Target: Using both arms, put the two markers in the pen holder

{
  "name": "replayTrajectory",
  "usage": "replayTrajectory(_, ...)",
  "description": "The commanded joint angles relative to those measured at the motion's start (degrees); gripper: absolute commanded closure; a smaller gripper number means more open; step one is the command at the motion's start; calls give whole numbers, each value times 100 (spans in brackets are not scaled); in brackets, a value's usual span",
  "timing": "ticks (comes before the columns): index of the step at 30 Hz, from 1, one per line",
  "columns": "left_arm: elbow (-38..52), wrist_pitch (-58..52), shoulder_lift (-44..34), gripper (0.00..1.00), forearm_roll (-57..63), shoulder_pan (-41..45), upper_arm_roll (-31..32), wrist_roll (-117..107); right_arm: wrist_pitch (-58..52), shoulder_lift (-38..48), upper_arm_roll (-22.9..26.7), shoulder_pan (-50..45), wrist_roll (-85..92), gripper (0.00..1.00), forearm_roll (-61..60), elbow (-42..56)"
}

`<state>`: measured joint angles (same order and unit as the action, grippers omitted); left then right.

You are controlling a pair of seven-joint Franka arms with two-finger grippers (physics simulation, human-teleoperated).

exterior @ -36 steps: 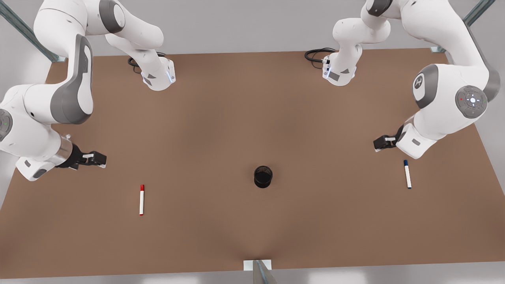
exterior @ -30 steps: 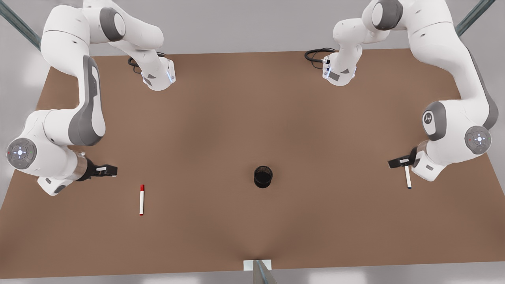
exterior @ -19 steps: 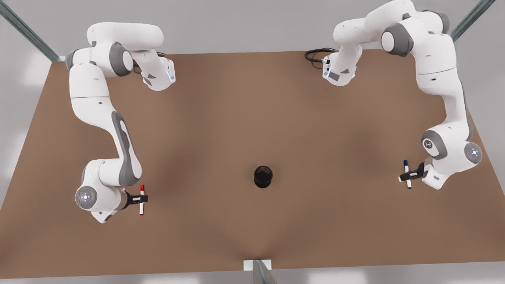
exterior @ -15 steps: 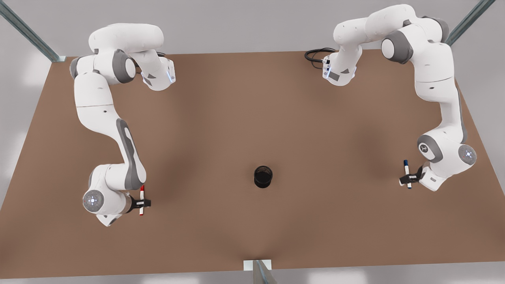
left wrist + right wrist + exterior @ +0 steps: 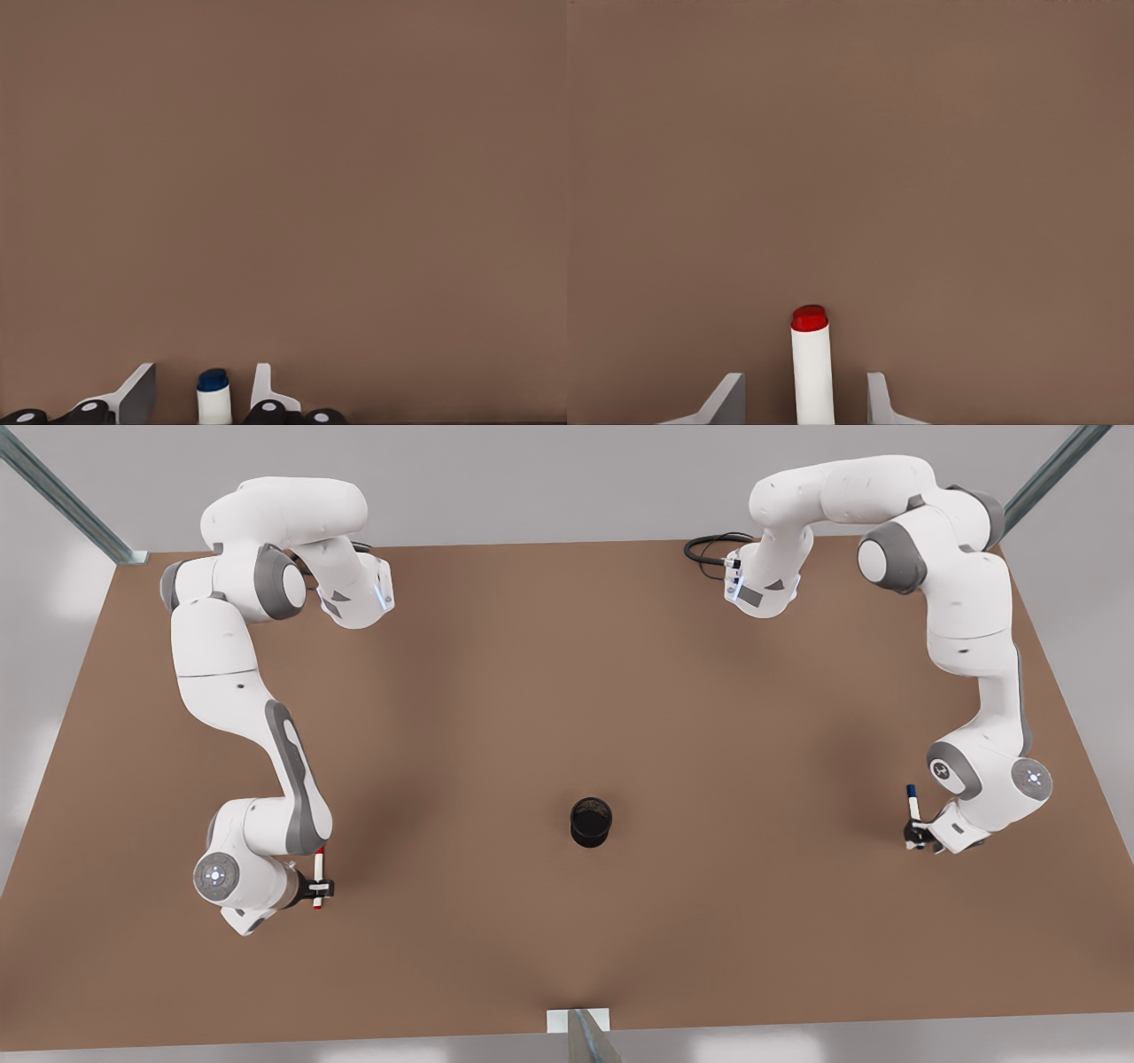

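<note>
So both arms are down at their markers right now. The left gripper (image 5: 918, 838) is straddling the blue-capped marker (image 5: 912, 810), which lies flat on the table (image 5: 567, 691), well off to the front view's right of the pen holder (image 5: 591, 822). In the left wrist view the white fingertips (image 5: 137, 392) sit either side of the barrel (image 5: 213, 400) with a gap on each side, so the jaws are apart and nothing is clamped yet. Same deal on the other side: the right gripper (image 5: 319, 887) is over the red-capped marker (image 5: 318, 871), well off to the front view's left of the pen holder, and the fingertips (image 5: 729, 398) clearly aren't touching the barrel (image 5: 811, 367).

Handling-wise, I'd guess these are light, stiff plastic sticks with a smooth round barrel (so a bit slippery and prone to rolling or pivoting in a two-finger pinch). I'd pinch across the barrel near the middle, squarely, so it doesn't swing when tipped upright. The holder looks like light mesh and is short, so a sloppy drop could tip it or leave the marker leaning hard.

No brand, label or readable writing on the markers or holder that I can make out.
</note>
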<state>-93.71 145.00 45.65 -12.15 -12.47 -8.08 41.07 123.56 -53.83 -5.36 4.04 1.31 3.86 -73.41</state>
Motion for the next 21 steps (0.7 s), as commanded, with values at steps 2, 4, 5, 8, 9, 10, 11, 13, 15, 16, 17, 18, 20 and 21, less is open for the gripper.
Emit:
replayTrajectory(2,10,72,-3,45,-15,-10,0,1412,98,4,0,0,-52,43,-8,-24)
replayTrajectory(4,10,72,-12,50,-42,-10,0,1404,107,-5,0,0,-61,47,-8,-68)
replayTrajectory(5,10,72,-21,55,-42,-10,0,1395,107,-5,0,0,-61,48,-17,-68)
replayTrajectory(8,10,72,-21,65,-59,-10,0,1368,107,-5,0,0,-70,48,-17,-77)
replayTrajectory(9,10,72,-30,65,-68,-10,0,1368,107,-13,0,0,-70,49,-17,-77)
replayTrajectory(10,10,72,-30,65,-77,-10,0,1368,107,-13,0,0,-70,49,-17,-77)
replayTrajectory(11,10,72,-30,67,-77,-10,0,1360,107,-13,0,0,-70,49,-17,-77)
replayTrajectory(13,2,72,-21,69,-86,-1,0,1351,107,-13,0,9,-70,52,-17,-86)
replayTrajectory(15,2,72,-21,77,-297,-1,0,1351,107,-22,0,9,-70,52,-26,-86)
replayTrajectory(16,2,72,-21,79,-358,-1,0,1298,116,-22,0,17,-70,52,-26,-103)
replayTrajectory(17,2,72,-21,79,-358,8,0,1237,116,-22,0,9,-70,53,-26,-112)
replayTrajectory(18,2,72,-30,79,-358,8,0,1167,116,-22,-9,9,-70,54,-26,-112)
replayTrajectory(20,2,63,-47,79,-358,25,0,991,116,-22,0,9,-70,57,-26,-112)
replayTrajectory(21,2,46,-65,79,-358,43,8,833,107,-22,0,9,-70,58,-26,-103)
